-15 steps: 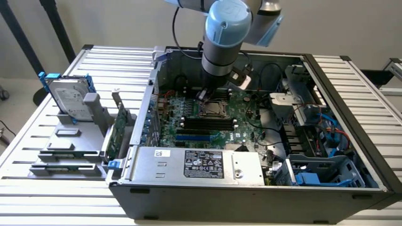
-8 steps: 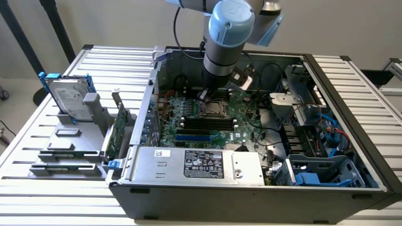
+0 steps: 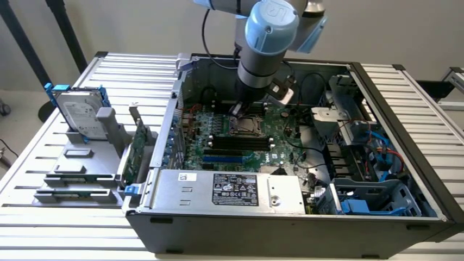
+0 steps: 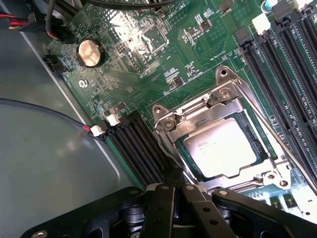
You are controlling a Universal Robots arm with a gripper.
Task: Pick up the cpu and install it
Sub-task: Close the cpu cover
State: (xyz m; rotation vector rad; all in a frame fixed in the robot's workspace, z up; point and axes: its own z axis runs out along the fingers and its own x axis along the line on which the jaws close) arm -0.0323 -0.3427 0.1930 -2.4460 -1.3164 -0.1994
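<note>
On the slatted desk point(image 3: 43, 163) the hard drive point(image 3: 76, 117) stands toward the exterior view's left, while inside the open computer case point(image 3: 290, 228) the hand point(image 4: 174, 184), fingers together and empty, hovers just beside the cpu point(image 4: 221, 147) seated in its motherboard socket point(image 4: 171, 124).

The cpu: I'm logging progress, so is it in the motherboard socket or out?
In. The flat square silver-grey cpu lies level inside the metal socket frame, with nothing gripping it.

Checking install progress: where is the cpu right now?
The cpu lies in the motherboard's socket, framed by the metal retention bracket, beside the black memory slots. In the exterior view it sits mid-board, right beneath the shut gripper.
</note>
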